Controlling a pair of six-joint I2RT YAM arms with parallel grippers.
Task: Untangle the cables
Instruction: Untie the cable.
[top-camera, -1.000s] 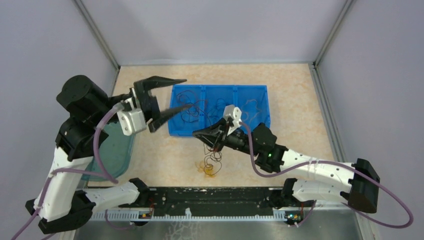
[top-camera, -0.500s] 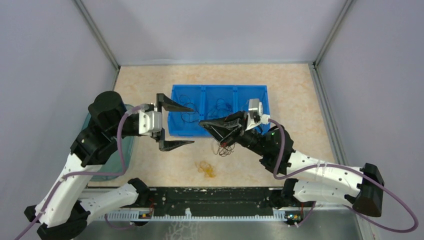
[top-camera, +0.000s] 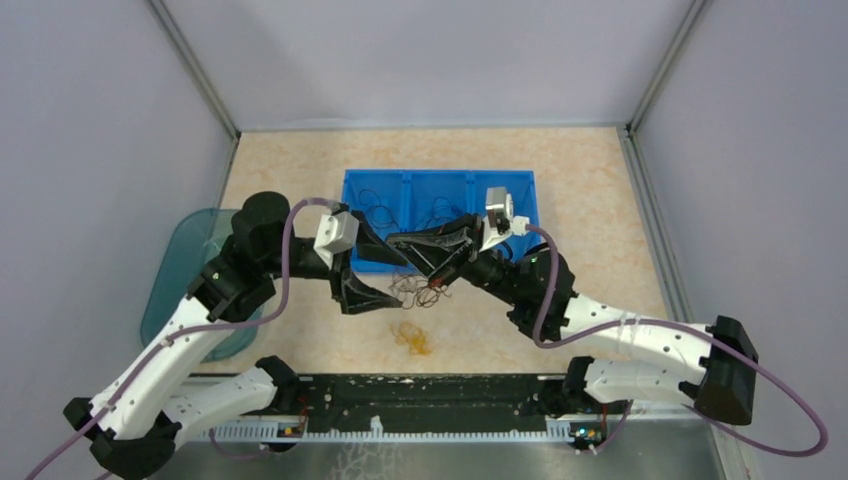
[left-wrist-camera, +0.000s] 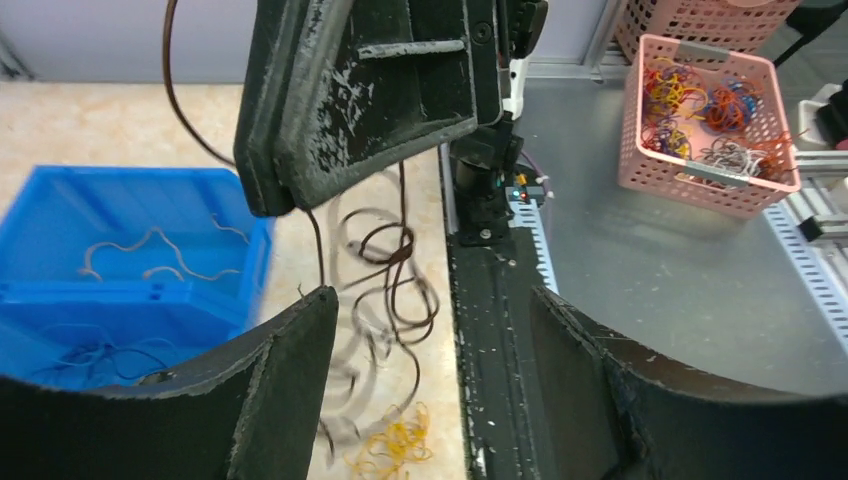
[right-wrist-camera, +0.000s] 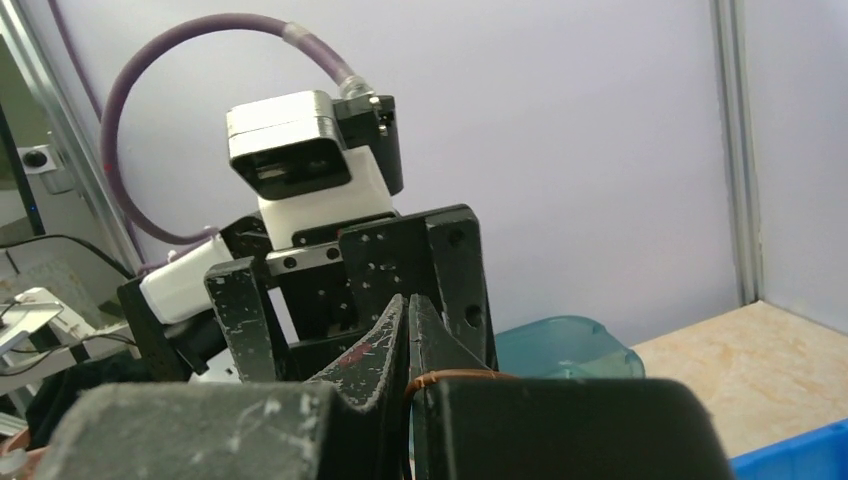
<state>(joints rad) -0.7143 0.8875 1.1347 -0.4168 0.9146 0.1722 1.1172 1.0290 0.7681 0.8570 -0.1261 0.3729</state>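
Note:
My right gripper (top-camera: 402, 244) is shut on a tangle of dark brown cables (top-camera: 428, 290) and holds it above the table in front of the blue bin (top-camera: 520, 190). The strand shows pinched in the shut jaws in the right wrist view (right-wrist-camera: 450, 378). My left gripper (top-camera: 396, 279) is open, its fingers on either side of the hanging tangle. In the left wrist view the dark loops (left-wrist-camera: 392, 270) dangle between my fingers (left-wrist-camera: 285, 370) under the right gripper. A small yellow-orange cable clump (top-camera: 412, 337) lies on the table below, also in the left wrist view (left-wrist-camera: 392, 448). More thin cables lie in the bin (left-wrist-camera: 150, 250).
A teal bin (top-camera: 185, 275) stands at the left, partly under the left arm. The black base rail (top-camera: 420, 400) runs along the near edge. A pink basket (left-wrist-camera: 700, 175) of coloured bands stands on the metal bench beyond it.
The right gripper has lifted the dark cables off the yellow clump, up and back towards the bin. The left arm has swung down and right, bringing its open fingers to the hanging tangle.

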